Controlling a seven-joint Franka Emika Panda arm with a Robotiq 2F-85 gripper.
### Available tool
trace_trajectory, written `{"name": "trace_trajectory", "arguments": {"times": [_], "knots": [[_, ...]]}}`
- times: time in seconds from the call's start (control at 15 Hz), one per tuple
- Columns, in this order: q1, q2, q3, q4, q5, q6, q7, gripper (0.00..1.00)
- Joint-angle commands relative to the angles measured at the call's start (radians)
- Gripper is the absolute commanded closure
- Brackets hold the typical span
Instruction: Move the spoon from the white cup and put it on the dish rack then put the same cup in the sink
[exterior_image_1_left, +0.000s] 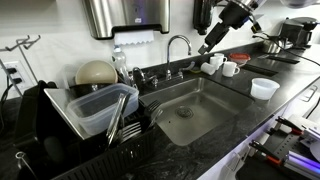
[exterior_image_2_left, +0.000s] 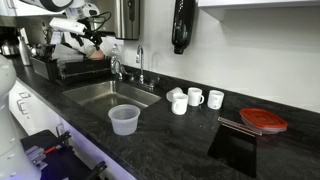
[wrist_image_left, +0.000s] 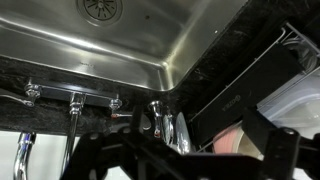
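Note:
Three small white cups (exterior_image_1_left: 230, 68) stand and one lies on its side on the black counter beside the sink (exterior_image_1_left: 205, 100), also in an exterior view (exterior_image_2_left: 196, 97). I see no spoon in them. My gripper (exterior_image_1_left: 205, 46) hangs high between faucet and cups; in an exterior view (exterior_image_2_left: 97, 45) it is over the black dish rack (exterior_image_2_left: 45, 68). The wrist view shows the sink (wrist_image_left: 130, 40), the rack's edge (wrist_image_left: 240, 95) and dark fingers (wrist_image_left: 185, 155) at the bottom. A shiny narrow piece (wrist_image_left: 182, 132) sits between them; I cannot tell whether it is the spoon or a fixture. The jaws are too dark to read.
The curved chrome faucet (exterior_image_1_left: 178, 42) stands behind the sink. The rack (exterior_image_1_left: 40, 110) holds a clear plastic container (exterior_image_1_left: 95, 105) and a beige bowl (exterior_image_1_left: 97, 72). A handle-less plastic tub (exterior_image_1_left: 265, 88) sits on the counter. A red-lidded item (exterior_image_2_left: 265, 120) lies beyond the cups.

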Motion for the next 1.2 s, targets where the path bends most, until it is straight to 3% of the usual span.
{"name": "trace_trajectory", "arguments": {"times": [0.0, 0.47, 0.73, 0.93, 1.0, 1.13], "knots": [[0.014, 0.005, -0.053, -0.014, -0.069, 0.037, 0.055, 0.00], [-0.242, 0.036, -0.107, -0.047, -0.401, 0.028, 0.183, 0.00], [-0.413, 0.098, -0.070, -0.033, -0.635, 0.041, 0.327, 0.00], [-0.450, 0.130, -0.093, -0.016, -0.685, 0.046, 0.421, 0.00], [-0.411, 0.105, -0.120, -0.037, -0.663, 0.023, 0.370, 0.00], [-0.411, 0.110, -0.124, -0.035, -0.665, 0.023, 0.376, 0.00]]}}
